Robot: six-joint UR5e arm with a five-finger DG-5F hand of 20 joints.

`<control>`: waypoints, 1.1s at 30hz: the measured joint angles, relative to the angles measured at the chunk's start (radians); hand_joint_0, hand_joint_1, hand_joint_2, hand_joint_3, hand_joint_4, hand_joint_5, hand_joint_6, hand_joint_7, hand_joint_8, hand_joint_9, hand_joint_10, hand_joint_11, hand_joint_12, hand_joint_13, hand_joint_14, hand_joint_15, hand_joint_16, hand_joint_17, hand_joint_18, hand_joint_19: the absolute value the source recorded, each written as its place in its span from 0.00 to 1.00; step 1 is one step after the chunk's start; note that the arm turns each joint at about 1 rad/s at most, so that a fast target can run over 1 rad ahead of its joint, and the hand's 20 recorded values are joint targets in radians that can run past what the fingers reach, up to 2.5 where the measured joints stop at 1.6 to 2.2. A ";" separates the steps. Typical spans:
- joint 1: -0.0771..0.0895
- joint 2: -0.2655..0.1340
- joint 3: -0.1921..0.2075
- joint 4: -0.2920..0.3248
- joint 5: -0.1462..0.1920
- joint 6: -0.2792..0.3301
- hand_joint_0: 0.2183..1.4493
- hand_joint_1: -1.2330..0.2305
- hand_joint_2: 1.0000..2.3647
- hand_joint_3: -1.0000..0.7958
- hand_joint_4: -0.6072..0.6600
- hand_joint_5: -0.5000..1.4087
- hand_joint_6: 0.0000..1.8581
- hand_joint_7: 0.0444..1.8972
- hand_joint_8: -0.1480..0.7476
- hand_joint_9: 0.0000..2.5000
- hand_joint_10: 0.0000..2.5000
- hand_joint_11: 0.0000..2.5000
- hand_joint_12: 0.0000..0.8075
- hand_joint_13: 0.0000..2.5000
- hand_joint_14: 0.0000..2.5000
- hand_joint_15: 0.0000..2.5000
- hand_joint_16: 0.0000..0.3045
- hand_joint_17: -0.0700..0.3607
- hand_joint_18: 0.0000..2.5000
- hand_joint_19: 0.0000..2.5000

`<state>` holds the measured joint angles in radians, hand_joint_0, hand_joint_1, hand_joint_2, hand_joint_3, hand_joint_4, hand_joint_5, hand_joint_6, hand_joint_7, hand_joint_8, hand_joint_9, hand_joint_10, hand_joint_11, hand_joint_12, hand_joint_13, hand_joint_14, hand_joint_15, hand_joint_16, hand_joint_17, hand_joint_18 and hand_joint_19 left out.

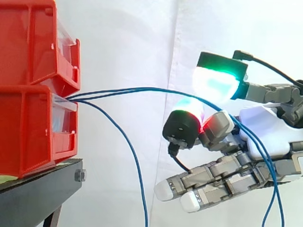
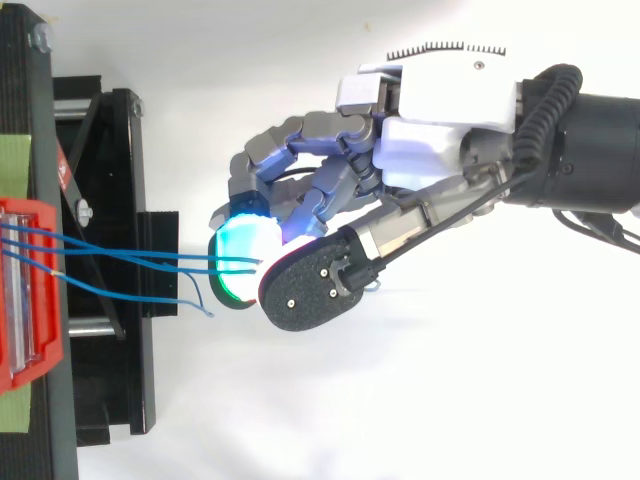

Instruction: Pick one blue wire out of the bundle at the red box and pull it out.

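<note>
Blue wires: two blue wires (image 1: 142, 88) (image 2: 150, 258) run side by side through open air from the bins to the hand. They pass between two glowing fingertips, cross the palm and hang down at the wrist end.
Loose wire: a third blue wire (image 1: 135, 161) leaves the same spot at the bins. It droops away below and ahead of the fingertips, touching no part of the hand.
Grip: the hand (image 1: 265, 127) (image 2: 440, 130) has its thumb and one finger curled toward each other. Their glowing pads (image 1: 215, 82) pinch the two wires between them.
Other fingers: stretched out low beneath the wires, holding nothing.
Hand pose: held level in mid-air, fingertips pointing toward the bins.
Bins: two red bins (image 1: 28, 56) (image 2: 48, 345) are stacked well ahead of the fingertips. The wires come out at the top front edge of the lower bin, just under the upper one. Each bin has a clear front panel, and the contents cannot be made out.
Stand: a black stand (image 1: 38, 189) (image 2: 110, 200) carries the bins.
Backdrop: a white curtain (image 1: 123, 38) hangs behind the hand and bins.
</note>
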<state>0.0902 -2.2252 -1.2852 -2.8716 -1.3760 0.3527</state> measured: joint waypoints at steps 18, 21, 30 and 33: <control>-0.004 0.000 0.000 0.001 0.000 -0.005 0.32 0.21 0.01 0.40 0.69 0.18 0.47 0.70 0.53 0.35 0.01 0.41 0.51 0.10 0.00 0.04 0.21 0.49 0.09 0.09; -0.004 0.000 0.000 0.000 -0.001 -0.006 0.33 0.21 0.01 0.40 0.72 0.18 0.46 0.71 0.53 0.34 0.01 0.41 0.52 0.09 0.00 0.03 0.21 0.50 0.09 0.08; -0.007 0.000 0.000 0.004 0.000 -0.022 0.39 0.20 0.01 0.42 0.82 0.17 0.42 0.65 0.54 0.33 0.01 0.40 0.53 0.09 0.00 0.02 0.22 0.51 0.10 0.07; -0.008 0.000 0.000 0.005 -0.001 -0.024 0.40 0.21 0.01 0.43 0.85 0.18 0.41 0.66 0.54 0.33 0.01 0.40 0.53 0.09 0.00 0.02 0.22 0.51 0.10 0.07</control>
<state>0.0818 -2.2256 -1.2854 -2.8662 -1.3767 0.3289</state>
